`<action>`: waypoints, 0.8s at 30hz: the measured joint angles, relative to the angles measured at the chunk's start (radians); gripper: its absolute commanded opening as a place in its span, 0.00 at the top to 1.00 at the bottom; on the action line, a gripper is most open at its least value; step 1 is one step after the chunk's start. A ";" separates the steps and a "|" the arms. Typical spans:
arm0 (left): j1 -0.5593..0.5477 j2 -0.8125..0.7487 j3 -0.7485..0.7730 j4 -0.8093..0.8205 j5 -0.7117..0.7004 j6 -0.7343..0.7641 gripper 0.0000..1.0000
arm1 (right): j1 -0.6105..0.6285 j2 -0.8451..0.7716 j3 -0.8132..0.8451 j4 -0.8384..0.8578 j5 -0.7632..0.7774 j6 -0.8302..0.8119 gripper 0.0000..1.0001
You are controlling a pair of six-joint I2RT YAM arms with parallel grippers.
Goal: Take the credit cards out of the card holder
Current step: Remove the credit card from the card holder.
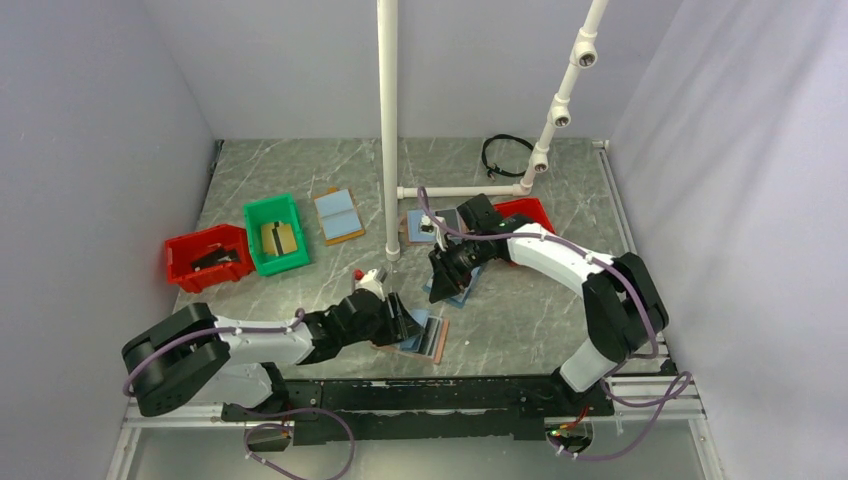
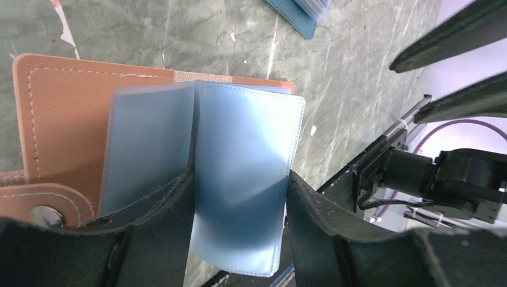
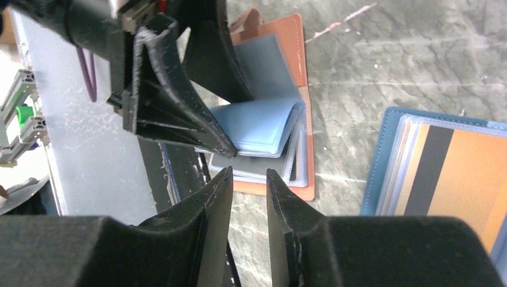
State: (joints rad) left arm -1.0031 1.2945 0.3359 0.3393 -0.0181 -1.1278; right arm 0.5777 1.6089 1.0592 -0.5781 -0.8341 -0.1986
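Top view: card holder (image 1: 428, 337) lies open at lower centre, just in front of the arm bases. The left gripper (image 1: 400, 322) is on it and the right gripper (image 1: 443, 285) hangs just above it in the frame, over a navy holder (image 1: 465, 290). No dark card lies loose on the table; extraction judged not yet done.

Left wrist: left gripper (image 2: 239, 179) stands about half wide. One light blue sleeve leaf sits bowed between its fingers and touches both. The tan cover (image 2: 66, 119) is at left.

Right wrist: right gripper (image 3: 248, 179), lower centre, has a narrow gap with nothing in it. It hovers just beside the holder's leaf stack (image 3: 263, 128). A greyish layer shows under the stack; cannot tell if it is a card.
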 measured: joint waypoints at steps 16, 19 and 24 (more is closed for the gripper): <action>0.045 -0.039 -0.072 0.098 0.098 -0.042 0.66 | 0.097 -0.164 -0.168 0.118 -0.118 -0.217 0.70; 0.048 -0.035 -0.084 0.127 0.107 -0.047 0.66 | 0.134 -0.171 -0.224 0.140 -0.115 -0.341 0.70; 0.056 -0.033 -0.094 0.153 0.119 -0.055 0.66 | 0.200 -0.278 -0.371 0.154 -0.110 -0.603 0.73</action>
State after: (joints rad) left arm -0.9474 1.2617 0.2420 0.4919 0.1009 -1.1831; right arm 0.7776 1.3308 0.6884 -0.4236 -0.9440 -0.8017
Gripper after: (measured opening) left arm 0.450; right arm 0.284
